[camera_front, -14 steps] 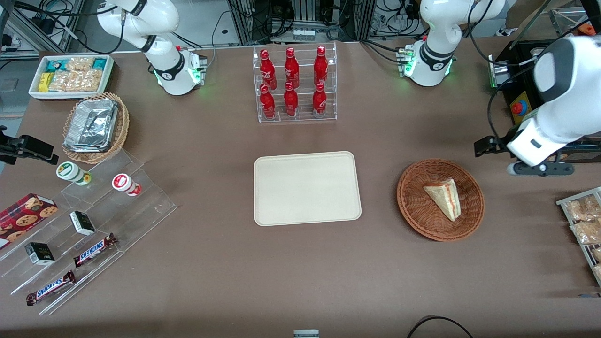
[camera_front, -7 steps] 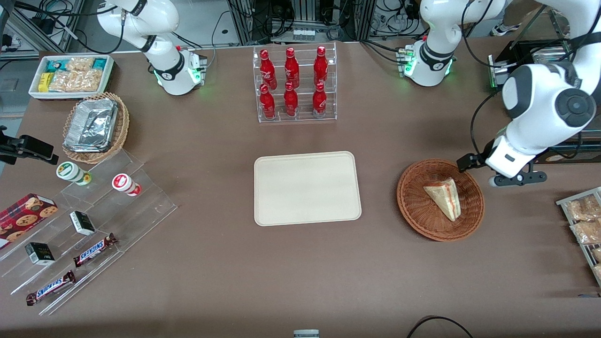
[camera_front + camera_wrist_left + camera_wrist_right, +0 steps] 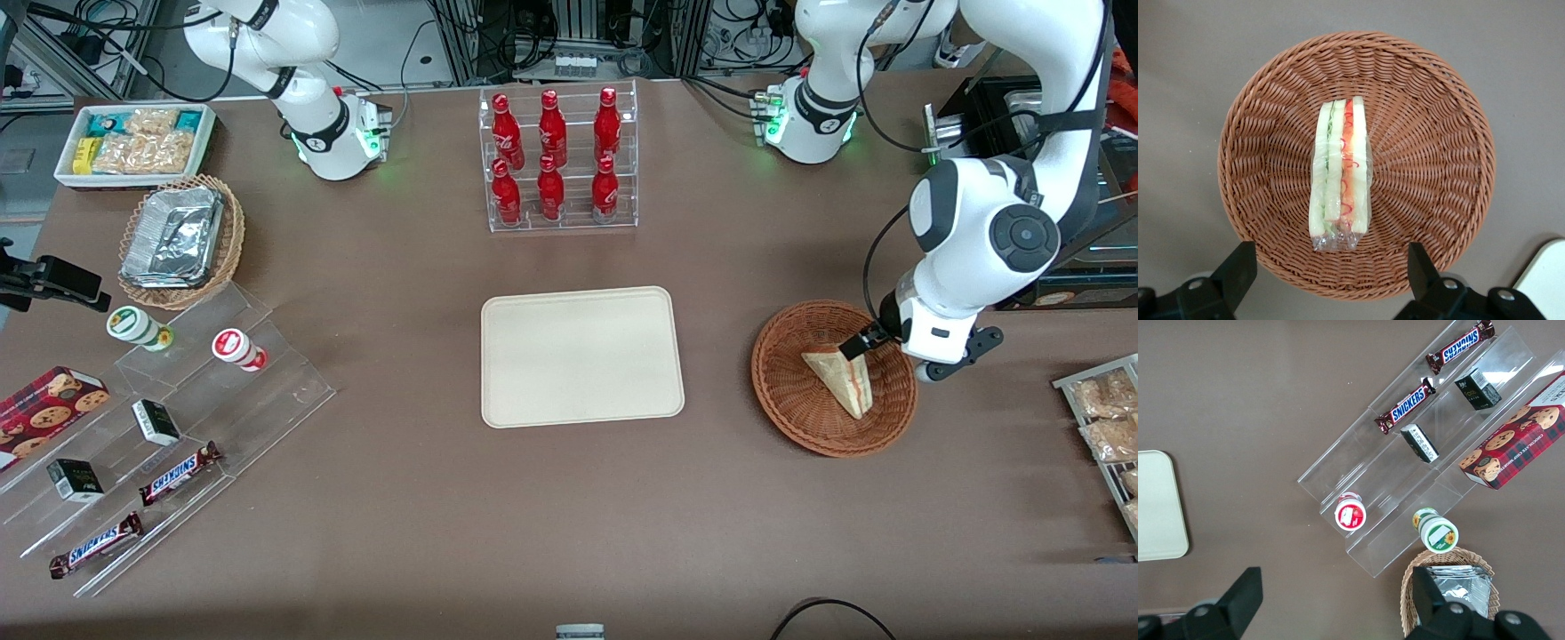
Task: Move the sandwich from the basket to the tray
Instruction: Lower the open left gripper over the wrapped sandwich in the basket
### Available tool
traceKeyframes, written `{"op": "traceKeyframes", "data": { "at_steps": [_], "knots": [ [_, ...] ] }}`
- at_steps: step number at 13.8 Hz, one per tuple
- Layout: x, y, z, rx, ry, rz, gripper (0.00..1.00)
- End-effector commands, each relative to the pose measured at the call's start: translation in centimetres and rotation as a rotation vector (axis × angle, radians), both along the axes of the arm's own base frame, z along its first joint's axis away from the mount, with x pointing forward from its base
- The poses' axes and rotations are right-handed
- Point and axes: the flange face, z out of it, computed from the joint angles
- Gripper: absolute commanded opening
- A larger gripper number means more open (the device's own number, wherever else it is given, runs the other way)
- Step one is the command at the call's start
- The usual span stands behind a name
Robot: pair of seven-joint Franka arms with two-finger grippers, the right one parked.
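Right now, hovering: gripper [image 3: 1327, 277] above the basket [image 3: 796, 400], fingers [image 3: 1237, 267] spread wide, nothing pinched between them. Sandwich [image 3: 1339, 175] lying in the middle of the basket's bowl, wrapped in clear film, layered edge turned up toward the wrist camera, red and green stripes running lengthwise. Seen from the front, gripper [image 3: 864, 345] poised over the wedge's broad end, the end farther from the front camera, with no contact to be seen yet.

Risks, as a judgement only: soft bread, slick film. Squeezing too hard, likely a crushed wedge; too lightly, probably a slip out of the film on the lift. Closing across the tapering end rather than the thick body, perhaps a pivot and a drop. Coming down off-centre, possibly a fingertip catching the woven wall and dragging or tipping the light basket [image 3: 1438, 153].

Room to work: sloped wicker on every side of the sandwich [image 3: 840, 378], with bare weave showing along both long faces, apparently enough for a finger each. Rim low, so a modest lift ought to clear it. Tray [image 3: 582, 356] lying flat and bare toward the parked arm's end of the table, well apart from the basket, open brown tabletop between the two. Rack of red bottles [image 3: 556, 160] farther from the front camera than the tray, outside the straight path.
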Motion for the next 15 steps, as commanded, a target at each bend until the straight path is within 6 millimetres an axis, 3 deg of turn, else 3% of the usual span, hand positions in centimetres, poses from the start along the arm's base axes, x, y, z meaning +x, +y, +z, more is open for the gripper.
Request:
{"op": "traceKeyframes", "data": {
  "at_steps": [1,9,12,13,14,15],
  "knots": [
    [0.4,0.0,-1.2,0.005,-0.003,0.039,1.0],
    [1.2,-0.1,-7.4,0.0,0.006,0.095,1.0],
    [0.6,0.1,-9.3,0.0,0.013,0.097,1.0],
    [0.4,0.1,-9.7,0.0,0.021,0.097,0.88],
    [0.1,0.1,-9.8,0.002,0.03,0.097,0.38],
    [-0.1,0.1,-9.5,0.003,0.036,0.096,0.0]
  ]
}}
